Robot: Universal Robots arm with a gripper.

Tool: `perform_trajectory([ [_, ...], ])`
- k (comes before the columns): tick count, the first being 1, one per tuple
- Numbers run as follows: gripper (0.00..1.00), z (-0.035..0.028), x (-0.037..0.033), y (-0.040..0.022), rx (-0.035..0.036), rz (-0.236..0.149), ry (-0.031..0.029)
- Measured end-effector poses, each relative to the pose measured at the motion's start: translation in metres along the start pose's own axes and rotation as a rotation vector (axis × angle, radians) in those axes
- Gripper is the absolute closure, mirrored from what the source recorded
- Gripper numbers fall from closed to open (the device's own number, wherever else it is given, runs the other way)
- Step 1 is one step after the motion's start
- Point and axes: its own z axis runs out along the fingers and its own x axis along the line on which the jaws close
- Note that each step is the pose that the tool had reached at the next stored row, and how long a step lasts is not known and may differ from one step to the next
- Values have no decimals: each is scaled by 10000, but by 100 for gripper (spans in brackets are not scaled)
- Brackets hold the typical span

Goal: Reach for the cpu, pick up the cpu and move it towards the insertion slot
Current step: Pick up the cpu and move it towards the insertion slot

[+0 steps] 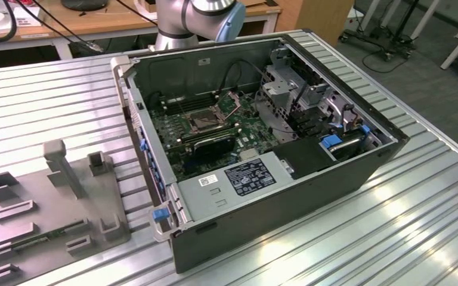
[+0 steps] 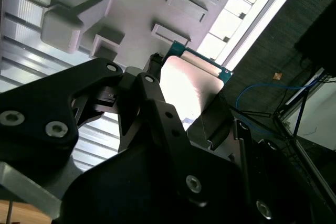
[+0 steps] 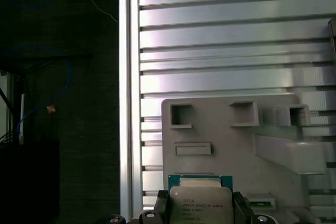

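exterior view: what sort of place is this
Probably a robotics lab set up for computer assembly: a robot arm stands behind an open computer case on a ribbed metal table, a grey parts fixture lies beside it, and a cabled desk stands beyond.

The cpu [image 3: 200, 205] runs off the first wrist view's edge, its two sides covered by the tool [image 3: 200, 208]. In the second wrist view the tool's black links hide the cpu's near corner and edge.
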Motion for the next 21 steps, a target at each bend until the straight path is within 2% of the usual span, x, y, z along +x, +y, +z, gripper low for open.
perform_trajectory([
  [5,45,1,-56,1,-1,-2,-1],
  [12,45,-8,-68,3,4,0,1],
  [17,45,-53,-73,6,4,0,12],
  [21,45,-126,-73,11,4,0,15],
])
